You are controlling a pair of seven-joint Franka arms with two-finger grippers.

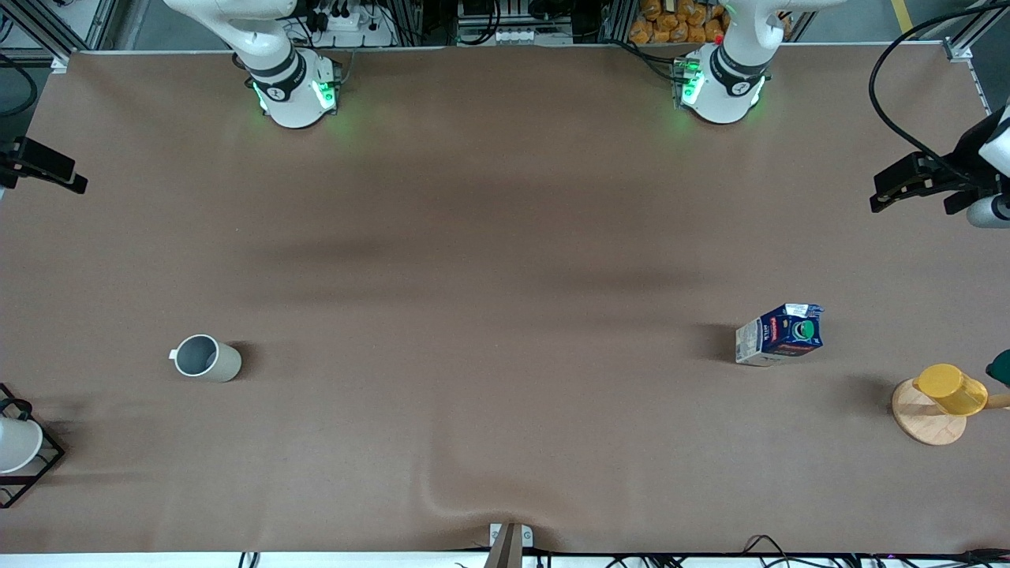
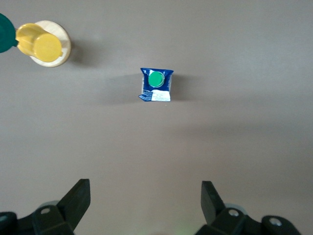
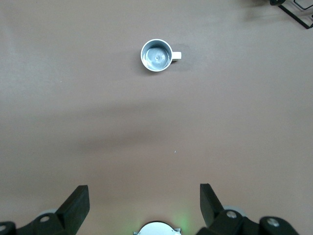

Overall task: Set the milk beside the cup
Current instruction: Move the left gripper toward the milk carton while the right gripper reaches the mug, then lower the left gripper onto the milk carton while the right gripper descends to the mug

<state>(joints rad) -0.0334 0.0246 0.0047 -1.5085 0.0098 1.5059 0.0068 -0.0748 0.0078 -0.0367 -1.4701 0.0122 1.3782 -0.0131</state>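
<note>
Milk (image 1: 779, 334) stands upright toward the left arm's end, well apart from cup (image 1: 207, 358).
Left gripper (image 2: 145, 203) high over tabletop (image 1: 505, 237) near milk, fingers wide; right gripper (image 3: 144, 205) near cup, fingers wide.

Table (image 1: 505, 237) is showing a matt brown covering, cloth- or paper-like, rippling into a fold at the edge nearest the front camera. Milk (image 1: 779, 334) is looking like printed carton board with a slight sheen, its cap (image 2: 156, 79) smooth green plastic. Cup (image 1: 207, 358) is looking matt outside, its inside (image 3: 156, 55) glossier and reflecting light. Near the milk, a smooth yellow cup (image 1: 951, 389) is hanging on a pale wooden stand (image 1: 927, 422).
</note>
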